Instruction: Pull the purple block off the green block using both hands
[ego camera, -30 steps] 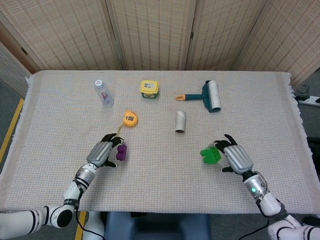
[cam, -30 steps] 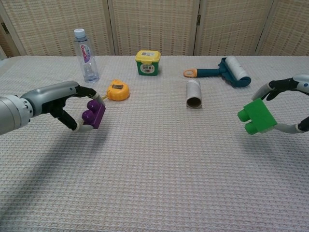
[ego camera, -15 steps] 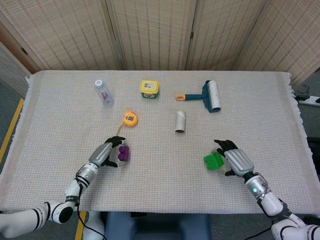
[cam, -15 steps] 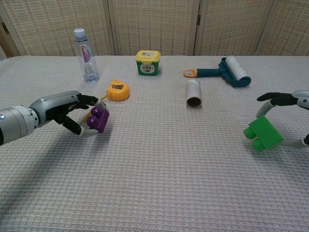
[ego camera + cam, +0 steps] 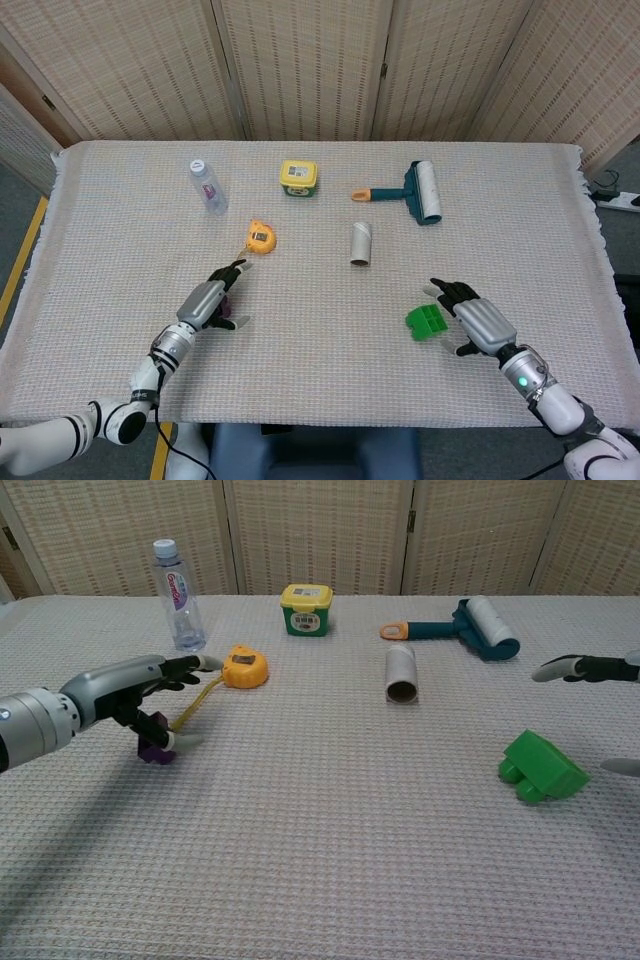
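The green block (image 5: 424,321) (image 5: 541,766) lies on the cloth at the front right, with nothing attached to it. My right hand (image 5: 482,325) (image 5: 585,668) is just right of it with fingers spread, not touching it. The purple block (image 5: 153,748) (image 5: 228,301) sits on the cloth at the front left, mostly hidden behind my left hand (image 5: 207,302) (image 5: 120,695). That hand hovers over the block with fingers apart and holds nothing. The two blocks are far apart.
A water bottle (image 5: 207,186) stands at the back left. A yellow tape measure (image 5: 260,237) with its strap out lies close behind my left hand. A yellow-lidded tub (image 5: 298,177), a cardboard tube (image 5: 360,243) and a lint roller (image 5: 418,190) lie further back.
Both hands lowered their blocks onto the cloth and let go. The fingers of each hand have spread, and the right hand has drawn back from the green block.
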`<control>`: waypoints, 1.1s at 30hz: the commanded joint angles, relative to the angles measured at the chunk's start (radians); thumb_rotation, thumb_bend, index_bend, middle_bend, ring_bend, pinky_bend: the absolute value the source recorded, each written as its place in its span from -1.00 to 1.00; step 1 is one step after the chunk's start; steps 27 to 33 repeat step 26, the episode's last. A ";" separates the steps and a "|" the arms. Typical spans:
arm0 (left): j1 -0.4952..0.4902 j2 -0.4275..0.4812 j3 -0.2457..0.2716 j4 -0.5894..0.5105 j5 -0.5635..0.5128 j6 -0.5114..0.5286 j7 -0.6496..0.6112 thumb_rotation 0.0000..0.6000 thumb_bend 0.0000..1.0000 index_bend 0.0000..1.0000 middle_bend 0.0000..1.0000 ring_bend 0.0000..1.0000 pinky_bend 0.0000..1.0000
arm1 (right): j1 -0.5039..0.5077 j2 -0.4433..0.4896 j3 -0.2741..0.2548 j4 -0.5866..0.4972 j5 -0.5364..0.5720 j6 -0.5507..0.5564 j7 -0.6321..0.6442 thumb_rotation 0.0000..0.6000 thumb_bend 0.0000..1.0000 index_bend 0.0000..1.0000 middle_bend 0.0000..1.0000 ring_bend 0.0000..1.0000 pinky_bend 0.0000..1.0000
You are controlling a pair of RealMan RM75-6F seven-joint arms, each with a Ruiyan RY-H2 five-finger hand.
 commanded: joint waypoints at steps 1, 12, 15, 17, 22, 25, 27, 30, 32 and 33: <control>0.022 0.110 0.010 -0.116 0.059 0.067 0.083 1.00 -0.32 -1.00 -1.00 -1.00 -1.00 | -0.056 0.035 -0.009 -0.009 -0.090 0.149 0.021 1.00 -0.27 -1.00 -1.00 -1.00 -1.00; 0.272 0.480 0.183 -0.469 0.240 0.401 0.387 1.00 -0.32 -1.00 -1.00 -1.00 -1.00 | -0.245 -0.032 0.037 -0.064 0.112 0.397 -0.489 1.00 -0.27 -1.00 -1.00 -1.00 -1.00; 0.377 0.479 0.215 -0.439 0.272 0.546 0.406 1.00 -0.32 -1.00 -1.00 -1.00 -1.00 | -0.276 -0.055 0.034 -0.059 0.106 0.442 -0.516 1.00 -0.27 -1.00 -1.00 -1.00 -1.00; 0.438 0.457 0.224 -0.385 0.276 0.627 0.411 1.00 -0.32 -1.00 -1.00 -1.00 -1.00 | -0.295 -0.063 0.032 -0.056 0.098 0.470 -0.516 1.00 -0.27 -1.00 -1.00 -1.00 -1.00; 0.536 0.433 0.224 -0.338 0.201 0.689 0.375 1.00 -0.32 -1.00 -1.00 -1.00 -1.00 | -0.329 -0.072 0.024 -0.042 0.071 0.504 -0.481 1.00 -0.27 -1.00 -1.00 -1.00 -1.00; 0.542 0.461 0.218 -0.361 0.211 0.691 0.367 1.00 -0.32 -1.00 -1.00 -1.00 -1.00 | -0.333 -0.072 0.026 -0.044 0.058 0.506 -0.478 1.00 -0.27 -1.00 -1.00 -1.00 -1.00; 0.545 0.464 0.218 -0.359 0.212 0.689 0.369 1.00 -0.32 -1.00 -1.00 -1.00 -1.00 | -0.333 -0.072 0.027 -0.046 0.056 0.503 -0.476 1.00 -0.27 -1.00 -1.00 -1.00 -1.00; 0.545 0.464 0.218 -0.359 0.212 0.689 0.369 1.00 -0.32 -1.00 -1.00 -1.00 -1.00 | -0.333 -0.072 0.027 -0.046 0.056 0.503 -0.476 1.00 -0.27 -1.00 -1.00 -1.00 -1.00; 0.545 0.464 0.218 -0.359 0.212 0.689 0.369 1.00 -0.32 -1.00 -1.00 -1.00 -1.00 | -0.333 -0.072 0.027 -0.046 0.056 0.503 -0.476 1.00 -0.27 -1.00 -1.00 -1.00 -1.00; 0.545 0.464 0.218 -0.359 0.212 0.689 0.369 1.00 -0.32 -1.00 -1.00 -1.00 -1.00 | -0.333 -0.072 0.027 -0.046 0.056 0.503 -0.476 1.00 -0.27 -1.00 -1.00 -1.00 -1.00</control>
